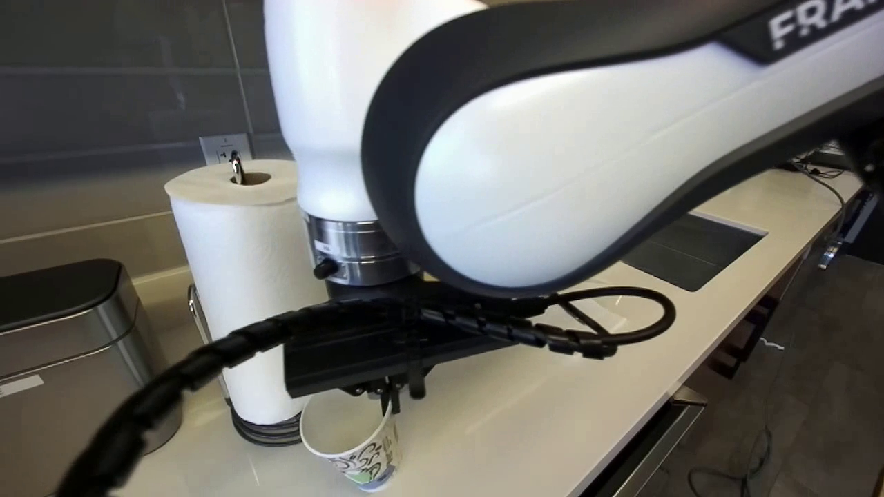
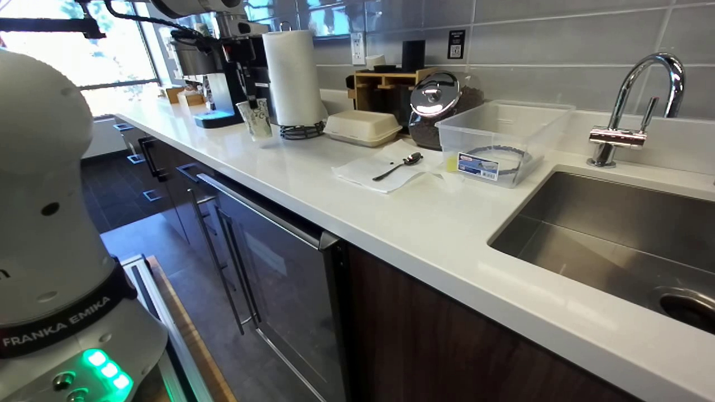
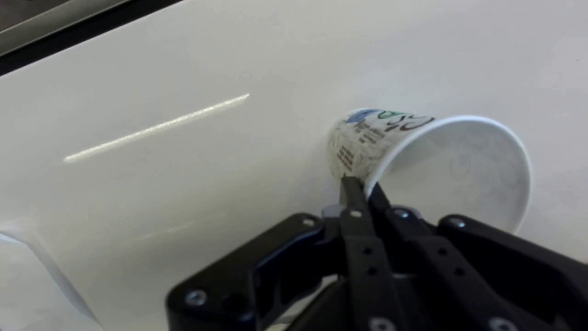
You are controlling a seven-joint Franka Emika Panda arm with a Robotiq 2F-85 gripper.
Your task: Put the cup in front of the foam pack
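The white cup (image 1: 369, 459) with bluish and dark marks is tilted, its mouth up. It also shows in an exterior view (image 2: 257, 118) beside the paper towel roll and in the wrist view (image 3: 363, 142). My gripper (image 3: 363, 188) is shut on the cup's rim, one finger inside and one outside. The gripper also shows in both exterior views (image 1: 388, 402) (image 2: 251, 101). The cup's base is at or just above the counter; I cannot tell which. The cream foam pack (image 2: 363, 125) lies on the counter on the roll's other side from the cup. It is out of the wrist view.
The paper towel roll (image 2: 293, 78) stands between cup and foam pack. A grey metal bin (image 1: 76, 359) is near the roll. A spoon (image 2: 399, 166) lies on a white napkin (image 2: 368, 170). A clear plastic tub (image 2: 486, 151), glass jar (image 2: 430, 125) and sink (image 2: 614, 234) are farther along.
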